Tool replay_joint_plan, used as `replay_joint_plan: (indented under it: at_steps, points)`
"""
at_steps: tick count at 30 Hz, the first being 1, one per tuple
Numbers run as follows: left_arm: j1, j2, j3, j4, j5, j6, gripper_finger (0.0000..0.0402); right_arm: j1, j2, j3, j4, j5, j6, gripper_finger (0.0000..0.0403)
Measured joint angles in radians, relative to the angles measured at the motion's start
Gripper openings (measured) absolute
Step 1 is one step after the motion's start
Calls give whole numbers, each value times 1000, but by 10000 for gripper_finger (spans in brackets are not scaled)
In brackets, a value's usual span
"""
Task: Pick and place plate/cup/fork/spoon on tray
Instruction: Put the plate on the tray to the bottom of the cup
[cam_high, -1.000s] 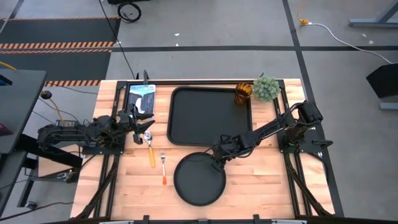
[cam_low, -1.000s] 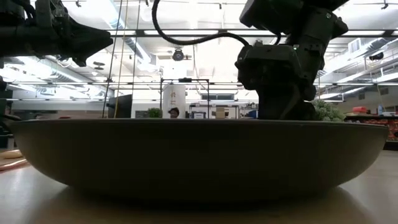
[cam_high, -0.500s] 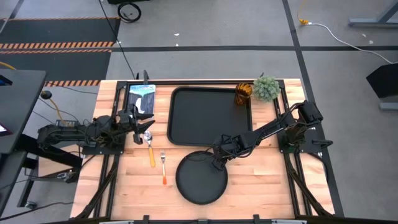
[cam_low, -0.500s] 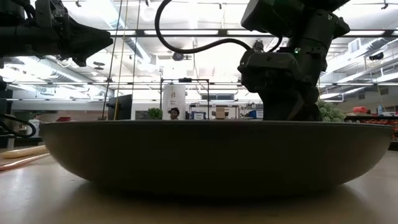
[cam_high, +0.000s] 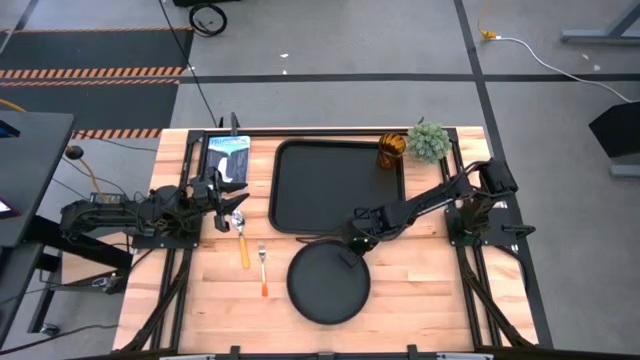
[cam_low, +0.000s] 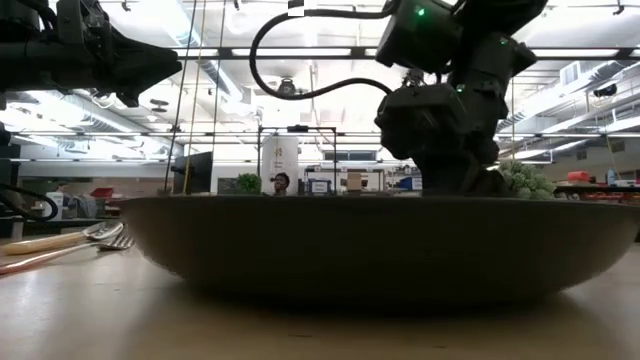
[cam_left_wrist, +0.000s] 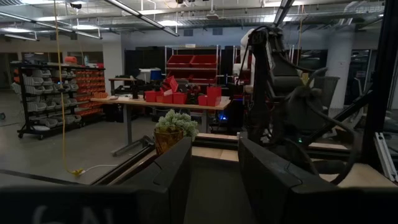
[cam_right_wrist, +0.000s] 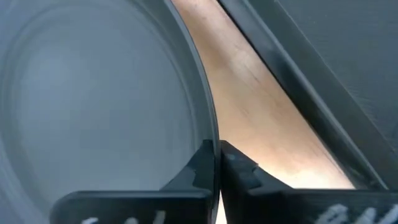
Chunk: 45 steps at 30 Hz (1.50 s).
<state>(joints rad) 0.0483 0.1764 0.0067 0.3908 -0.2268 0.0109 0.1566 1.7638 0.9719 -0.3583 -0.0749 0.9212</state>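
Dragging plate (cam_high: 328, 283) rightward and toward tray (cam_high: 300, 190) since a second ago, right gripper (cam_high: 349, 246) pinches its raised rim, fingers clenched on edge. We judge transfer underway; plate seems still on the table, low view unclear. Matte black round plate, rounded-corner tray, butcher-block table (cam_high: 420, 290). Left gripper (cam_high: 232, 192) parted, idle above spoon (cam_high: 240, 232).

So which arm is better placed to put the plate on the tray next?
The right arm. Its gripper is already closed on the rim of the plate, just beside the tray. The left gripper waits open across the table, above the spoon.
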Motion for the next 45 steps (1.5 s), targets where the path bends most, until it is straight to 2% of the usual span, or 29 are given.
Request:
replay_joint_plan:
  at_steps: [5,16,24,35,41,45]
  points:
    - [0,0,0,0,0,0,142,-30,1,21,-33,-52,-38,16]
    - [0,0,0,0,0,0,142,-83,2,140,-243,-111,-195,9]
    - [0,0,0,0,0,0,142,-148,2,254,-426,-133,-376,9]
    - [0,0,0,0,0,0,142,-306,-1,349,-534,-188,-672,9]
    - [0,0,0,0,0,0,142,-427,-1,418,-600,-171,-851,8]
    - [0,0,0,0,0,0,142,-486,-1,455,-651,-91,-964,8]
